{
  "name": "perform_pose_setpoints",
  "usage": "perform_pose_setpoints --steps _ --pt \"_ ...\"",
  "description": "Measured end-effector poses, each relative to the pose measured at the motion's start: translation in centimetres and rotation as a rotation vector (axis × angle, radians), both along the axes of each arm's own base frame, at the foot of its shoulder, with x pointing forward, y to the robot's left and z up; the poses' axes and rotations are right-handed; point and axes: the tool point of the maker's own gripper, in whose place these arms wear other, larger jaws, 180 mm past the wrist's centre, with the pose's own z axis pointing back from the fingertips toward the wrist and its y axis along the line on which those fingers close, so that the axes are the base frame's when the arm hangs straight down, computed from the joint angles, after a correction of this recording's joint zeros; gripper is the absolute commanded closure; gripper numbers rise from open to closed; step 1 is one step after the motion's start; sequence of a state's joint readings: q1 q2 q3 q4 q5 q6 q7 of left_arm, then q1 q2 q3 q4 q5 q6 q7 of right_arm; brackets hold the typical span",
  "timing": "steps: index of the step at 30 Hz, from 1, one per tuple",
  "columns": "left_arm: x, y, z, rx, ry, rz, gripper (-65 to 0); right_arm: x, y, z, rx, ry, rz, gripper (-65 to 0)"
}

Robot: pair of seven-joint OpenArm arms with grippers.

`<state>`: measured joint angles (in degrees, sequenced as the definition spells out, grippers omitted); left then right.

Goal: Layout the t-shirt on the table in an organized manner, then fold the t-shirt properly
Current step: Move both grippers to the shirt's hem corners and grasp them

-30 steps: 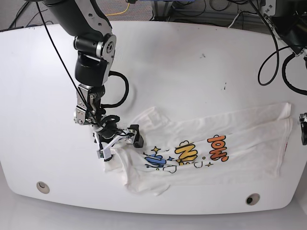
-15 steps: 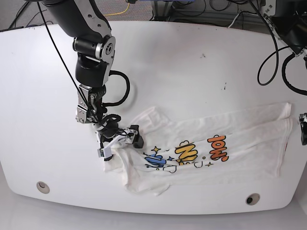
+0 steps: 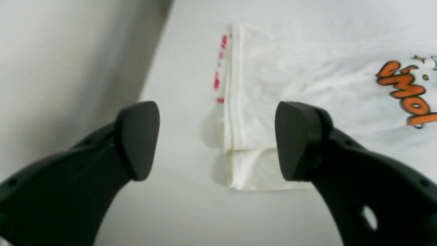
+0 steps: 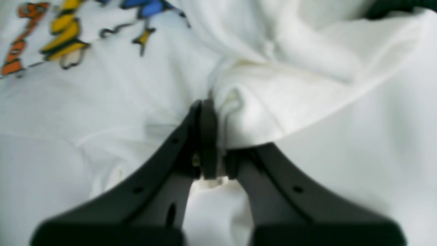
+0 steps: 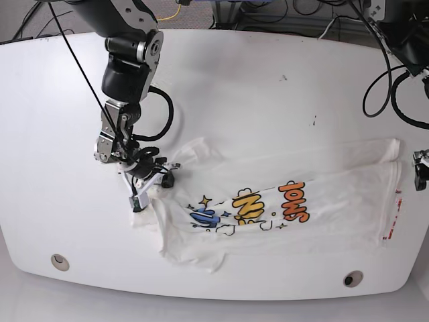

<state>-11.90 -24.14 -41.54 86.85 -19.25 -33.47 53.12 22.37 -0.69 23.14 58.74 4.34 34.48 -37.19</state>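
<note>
— Where's the work at?

— Laying out, I judge. The table (image 5: 268, 87) carries the t-shirt (image 5: 335, 194) stretched sideways, its collar end bunched at the left in the base view.

— And the grippers?

— The right gripper (image 4: 213, 136) is pinched onto a fold of that bunched cloth. The left gripper (image 3: 218, 140) hangs wide open above the hem corner, holding nothing.

— Next?

— Probably drawing the bunched end flat.

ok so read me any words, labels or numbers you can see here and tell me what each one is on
"WOW", orange cartoon letters, upside down in the base view, on the t-shirt.
Yellow cartoon word on the t-shirt: too distorted to read.
Blue cartoon word on the t-shirt: too crumpled to read.
No readable text on the table or either gripper.
</note>
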Motion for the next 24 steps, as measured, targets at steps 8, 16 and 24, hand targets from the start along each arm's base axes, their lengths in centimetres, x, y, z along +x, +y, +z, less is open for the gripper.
perform_pose_setpoints --steps 8,16,24 --pt "-1.1 0.9 -4.7 -0.185 0.058 0.051 -49.9 -2.7 -3.3 2.3 -0.170 0.018 0.008 -0.3" --pt "-2.6 -1.4 -9.2 -0.370 0.192 0.025 -49.9 -3.7 -4.5 5.1 -0.249 -0.026 0.004 -0.3" --pt "-3.8 -4.9 -12.1 -0.422 0.266 -0.051 -49.9 -4.5 -4.5 4.5 -0.255 0.004 0.012 -0.3"
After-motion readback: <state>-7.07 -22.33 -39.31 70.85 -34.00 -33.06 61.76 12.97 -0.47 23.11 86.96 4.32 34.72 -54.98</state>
